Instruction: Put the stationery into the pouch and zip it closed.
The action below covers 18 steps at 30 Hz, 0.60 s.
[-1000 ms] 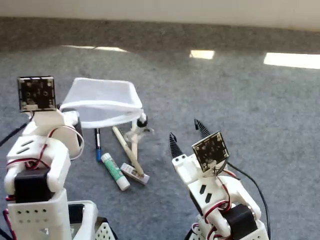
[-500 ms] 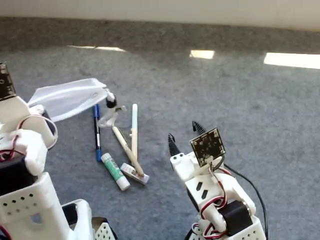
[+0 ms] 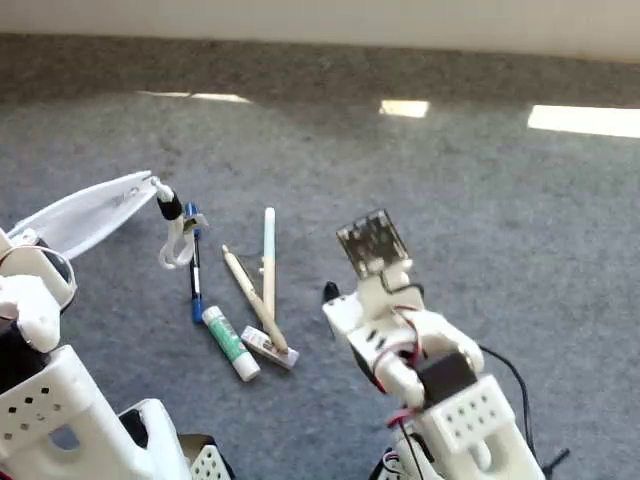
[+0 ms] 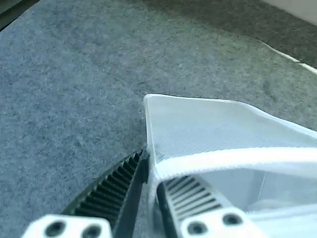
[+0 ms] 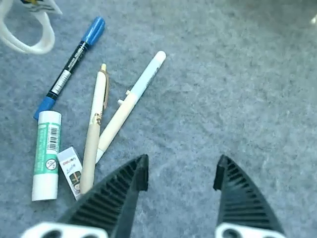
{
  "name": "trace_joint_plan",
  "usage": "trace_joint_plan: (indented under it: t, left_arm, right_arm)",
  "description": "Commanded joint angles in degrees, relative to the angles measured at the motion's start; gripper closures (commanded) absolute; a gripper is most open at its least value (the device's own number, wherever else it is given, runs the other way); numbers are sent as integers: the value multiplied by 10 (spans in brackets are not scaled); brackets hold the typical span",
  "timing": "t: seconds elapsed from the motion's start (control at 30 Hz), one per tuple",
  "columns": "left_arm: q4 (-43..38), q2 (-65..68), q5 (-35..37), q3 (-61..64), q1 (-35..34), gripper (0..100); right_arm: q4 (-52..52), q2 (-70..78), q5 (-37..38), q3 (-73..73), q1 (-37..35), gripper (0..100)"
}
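Observation:
My left gripper (image 4: 148,173) is shut on the rim of the white mesh pouch (image 4: 223,144), which hangs lifted off the carpet at the left (image 3: 95,210), its zip pull and white loop (image 3: 178,240) dangling. On the carpet lie a blue marker (image 5: 72,64), a beige pen (image 5: 94,124), a pale pen (image 5: 133,94), a green glue stick (image 5: 45,153) and a small eraser (image 5: 69,166). My right gripper (image 5: 181,173) is open, just short of the pens, nothing between its fingers. In the high view the same items lie between the arms: marker (image 3: 195,270), glue stick (image 3: 228,342).
Grey carpet covers the whole work area, with a pale wall strip along the far edge (image 3: 320,20). Open carpet stretches to the right of the right arm (image 3: 430,370).
The left arm has swung left and drawn the pouch off the stationery, uncovering the marker and pens. The right arm has turned towards the pile.

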Motion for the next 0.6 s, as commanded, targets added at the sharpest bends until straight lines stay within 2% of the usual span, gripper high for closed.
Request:
trace_joint_plan:
  t: [0.0,0.23,0.43,0.57]
  left_arm:
    - [2,2,5,-5,-6,994]
    - [1,2,6,5,-4,994]
    - [0,1,6,8,-4,994]
    - [1,1,6,9,-4,994]
  right_arm:
    - [2,113,-16,-120,-7,845]
    - [2,335,-19,-298,-21,845]
    - [2,479,-87,-401,-51,845]
    - [2,548,-98,-455,-62,845]
